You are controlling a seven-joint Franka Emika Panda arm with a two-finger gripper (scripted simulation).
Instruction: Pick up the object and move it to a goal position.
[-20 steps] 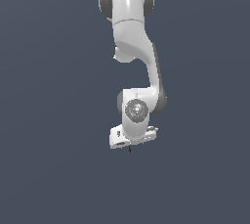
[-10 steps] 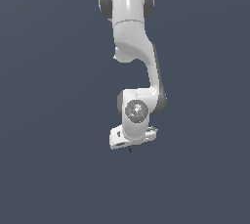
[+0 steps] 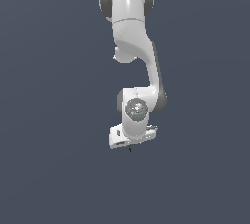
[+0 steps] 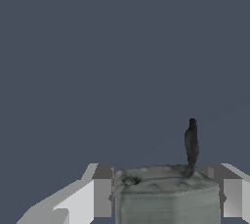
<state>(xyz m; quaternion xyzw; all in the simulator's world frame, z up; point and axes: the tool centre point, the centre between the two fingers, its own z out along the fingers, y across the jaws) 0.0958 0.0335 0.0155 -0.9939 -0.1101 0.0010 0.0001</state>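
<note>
In the wrist view the object [image 4: 166, 193] is a grey blocky item with a thin dark stem [image 4: 191, 142] rising from one corner. It sits between the two pale fingers [image 4: 97, 196], and my gripper [image 4: 163, 196] is shut on it. In the exterior view the white arm hangs down over a flat grey-blue ground, and the hand [image 3: 133, 137] faces downward. Only a tiny dark tip of the object [image 3: 129, 148] shows below the hand there; the fingers themselves are hidden behind the hand.
Nothing but the uniform grey-blue surface surrounds the arm in both views. No goal marker or other item shows.
The arm's wrist and hand have shifted slightly; the hold on the object is unchanged.
</note>
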